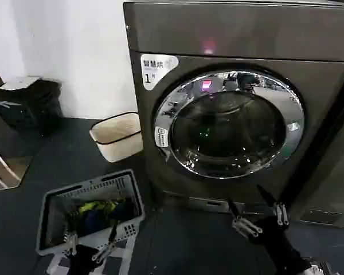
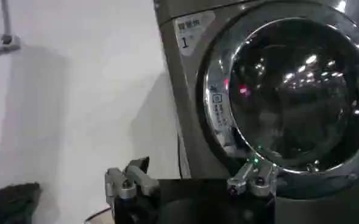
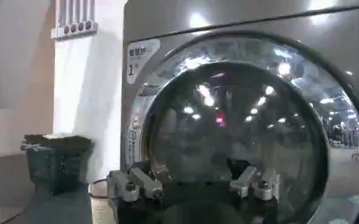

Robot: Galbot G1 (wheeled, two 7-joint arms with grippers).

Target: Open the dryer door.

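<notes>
Two grippers sit low before the machine, both with fingers spread: the left gripper [image 1: 92,243] over a grey laundry basket [image 1: 51,206], the right gripper [image 1: 258,217] just below the dryer door [image 1: 229,123]. Farther back, that door sits closed; a label [image 1: 156,69] reading "1" lies above-left.

Both wrists black, matte. Right gripper [image 1: 258,216]: two slim black fingers with silver metal linkage brackets at their bases, small screws visible. Left gripper [image 1: 92,240]: same build, black fingers, silver hinged brackets on a black wrist block.
</notes>
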